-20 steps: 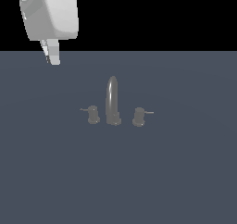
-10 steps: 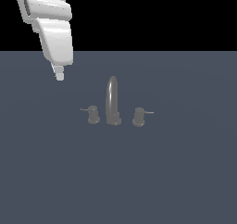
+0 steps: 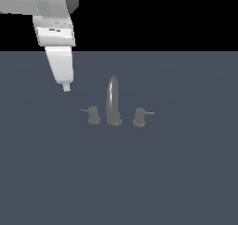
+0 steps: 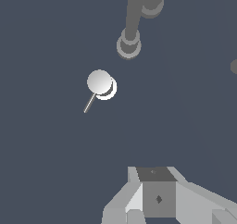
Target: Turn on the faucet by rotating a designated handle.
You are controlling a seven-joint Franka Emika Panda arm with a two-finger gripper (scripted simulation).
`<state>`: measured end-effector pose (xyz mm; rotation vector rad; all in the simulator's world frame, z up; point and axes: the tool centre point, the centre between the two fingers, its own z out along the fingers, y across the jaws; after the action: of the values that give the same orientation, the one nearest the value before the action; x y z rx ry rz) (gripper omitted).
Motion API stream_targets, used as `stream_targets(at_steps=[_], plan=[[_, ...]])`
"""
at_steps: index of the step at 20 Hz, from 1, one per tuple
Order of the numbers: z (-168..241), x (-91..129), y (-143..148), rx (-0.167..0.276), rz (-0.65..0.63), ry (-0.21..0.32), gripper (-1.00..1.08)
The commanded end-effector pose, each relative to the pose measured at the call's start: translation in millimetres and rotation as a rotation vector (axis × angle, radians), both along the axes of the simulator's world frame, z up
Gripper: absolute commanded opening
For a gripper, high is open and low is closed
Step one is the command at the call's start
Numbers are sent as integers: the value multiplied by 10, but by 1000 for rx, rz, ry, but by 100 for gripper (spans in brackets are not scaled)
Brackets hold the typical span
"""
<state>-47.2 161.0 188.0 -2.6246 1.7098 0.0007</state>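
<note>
- A flat slate-blue surface [image 3: 176,173] fills the lower part of the exterior view, plain and unmarked.
- 1 twin knob [image 3: 139,117] stands on it, grey and stubby, its thin rod pointing toward the exterior view's right.
- A black backdrop [image 3: 162,15] lies above the surface's far edge.

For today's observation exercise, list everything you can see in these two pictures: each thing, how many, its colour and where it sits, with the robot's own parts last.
faucet: one, dull grey, tall arched spout at the middle of the surface.
handle: one, grey knob with a thin rod, on the exterior view's left of the spout; bright from above in the wrist view.
twin knob: one, grey, rod pointing to the exterior view's right, on the spout's other side.
surface: one, dark blue-grey, flat under everything.
arm: one, white, upper left of the exterior view.
gripper: one, pale, raised, apart from the handle.
</note>
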Motion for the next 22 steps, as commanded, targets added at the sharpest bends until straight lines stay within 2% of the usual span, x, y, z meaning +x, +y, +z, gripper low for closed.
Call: stream_targets(at_steps=[1,15,22], plan=[[-119,111,3,-1,-46,0,-100],[-880,835,-126,-10,-348,4,-100],[-1144,1090,-228,-10,-459,5,-100]])
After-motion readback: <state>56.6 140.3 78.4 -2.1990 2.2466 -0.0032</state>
